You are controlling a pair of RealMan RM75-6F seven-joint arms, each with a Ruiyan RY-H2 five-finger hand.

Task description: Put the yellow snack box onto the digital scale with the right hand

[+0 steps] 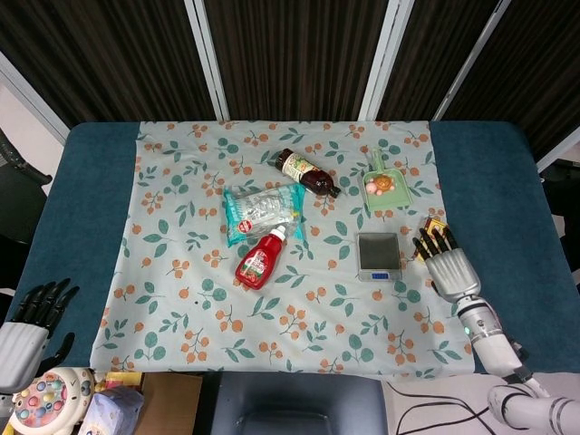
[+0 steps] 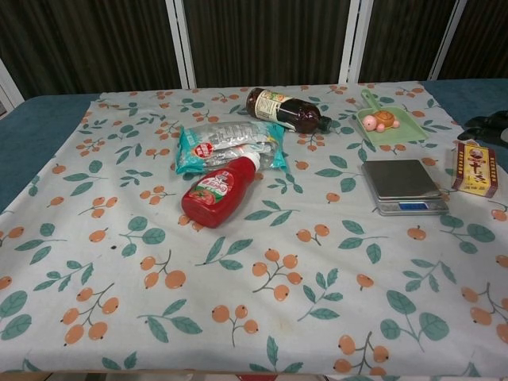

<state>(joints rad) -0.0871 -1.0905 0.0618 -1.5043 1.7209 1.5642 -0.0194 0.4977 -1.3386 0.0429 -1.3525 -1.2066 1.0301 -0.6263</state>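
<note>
The yellow snack box (image 2: 475, 167) lies flat on the floral cloth, just right of the digital scale (image 2: 401, 186), whose platform is bare. In the head view my right hand (image 1: 449, 267) hovers over the box (image 1: 436, 223) with fingers spread, hiding most of it and holding nothing. The scale (image 1: 378, 256) sits to that hand's left. In the chest view only the hand's dark fingertips (image 2: 488, 127) show at the right edge, beyond the box. My left hand (image 1: 32, 322) hangs off the table's near left corner, fingers apart and empty.
A red ketchup bottle (image 1: 261, 260), a teal snack bag (image 1: 263, 208) and a brown sauce bottle (image 1: 308, 172) lie mid-table. A green dustpan (image 1: 385, 188) with a toy turtle sits behind the scale. A colourful toy (image 1: 50, 399) lies below the table's left corner.
</note>
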